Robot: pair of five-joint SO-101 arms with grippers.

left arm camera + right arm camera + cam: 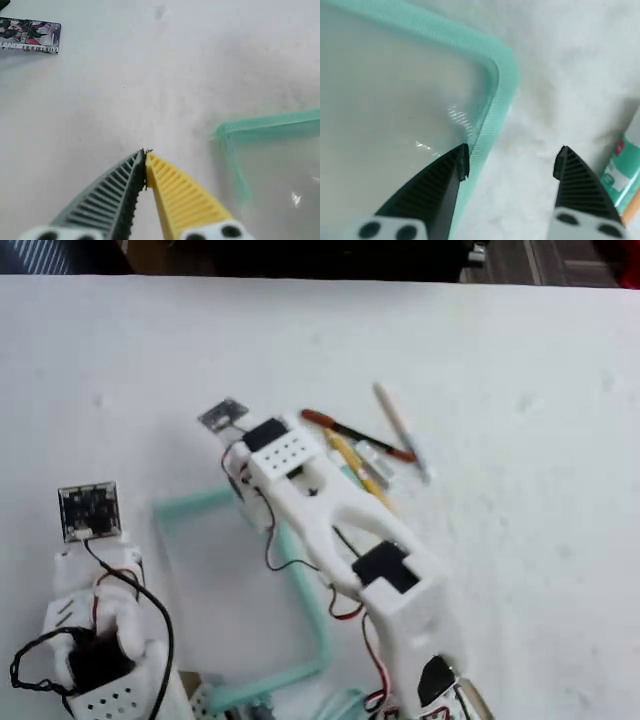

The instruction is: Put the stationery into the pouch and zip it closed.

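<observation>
Right wrist view: right gripper (514,157) agape astride teal rim of pouch (492,120).

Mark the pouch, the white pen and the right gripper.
pouch (190,502), high view, far green edge.
white pen (400,430), high view, mid-barrel.
right gripper (514,160), right wrist view, midway between its fingertips.

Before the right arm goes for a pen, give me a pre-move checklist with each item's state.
1. Fingers of the right gripper open: ok.
2. That gripper above a pen: not ok, it sits over the edge of the pouch.
3. All stationery lying loose on the table, outside the pouch: ok.
4. Mouth of the pouch open: cannot tell.
5. The left gripper steadying the pouch: not ok, shut on nothing, beside its corner.
</observation>
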